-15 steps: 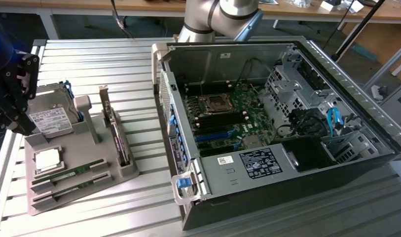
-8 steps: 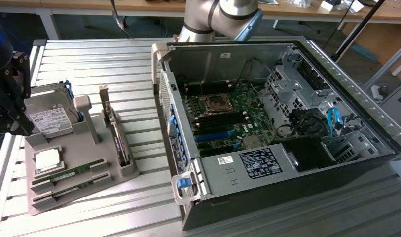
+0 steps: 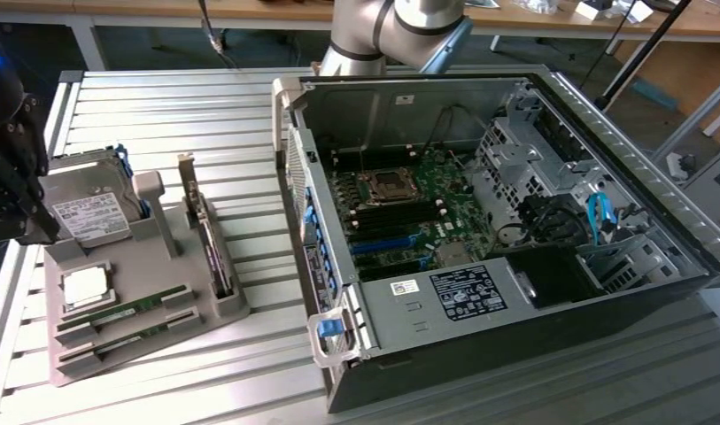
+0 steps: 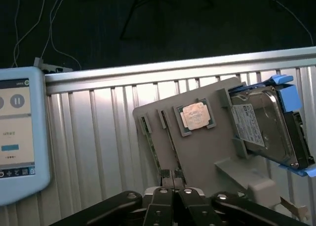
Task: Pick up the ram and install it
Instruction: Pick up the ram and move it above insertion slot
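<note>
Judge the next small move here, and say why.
Probably open the fingers: they are shut and poised over the grey plastic tray, where two long green ram sticks lie in their slots, so as they stand they cannot straddle one.

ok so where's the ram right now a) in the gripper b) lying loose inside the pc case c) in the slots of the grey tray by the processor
c: the ram sits in the grey tray slots beside the processor, and the gripper is shut with nothing between its fingertips.
</note>
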You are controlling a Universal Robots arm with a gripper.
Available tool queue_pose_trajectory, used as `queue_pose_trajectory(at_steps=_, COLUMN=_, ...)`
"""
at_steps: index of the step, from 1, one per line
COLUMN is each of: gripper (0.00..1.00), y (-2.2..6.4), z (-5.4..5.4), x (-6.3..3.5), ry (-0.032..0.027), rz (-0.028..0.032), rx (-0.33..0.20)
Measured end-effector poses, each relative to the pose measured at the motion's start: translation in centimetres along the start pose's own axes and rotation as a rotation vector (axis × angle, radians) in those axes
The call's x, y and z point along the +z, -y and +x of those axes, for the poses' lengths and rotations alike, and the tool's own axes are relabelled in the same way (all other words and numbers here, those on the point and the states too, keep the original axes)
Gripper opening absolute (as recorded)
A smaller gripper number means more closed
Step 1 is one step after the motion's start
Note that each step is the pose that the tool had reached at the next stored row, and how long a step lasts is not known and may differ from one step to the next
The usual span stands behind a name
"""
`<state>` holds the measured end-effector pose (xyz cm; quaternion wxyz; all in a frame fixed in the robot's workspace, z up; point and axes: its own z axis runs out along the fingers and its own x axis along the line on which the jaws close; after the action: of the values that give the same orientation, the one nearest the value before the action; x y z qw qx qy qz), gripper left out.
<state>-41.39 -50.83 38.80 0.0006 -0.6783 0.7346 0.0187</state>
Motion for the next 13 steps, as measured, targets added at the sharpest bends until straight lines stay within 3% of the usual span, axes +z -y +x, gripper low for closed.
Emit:
queue_pose_trajectory(at_steps=7, gripper=0.10, y=0.00, z=0.01, x=0.03, ry=-0.0034, rz=-0.0033, rx=-0.129)
queue_pose_trajectory(at_steps=13, gripper=0.10, y=0.00, z=0.00, x=0.03, ry=-0.0036, rz=-0.0034, rx=-0.133)
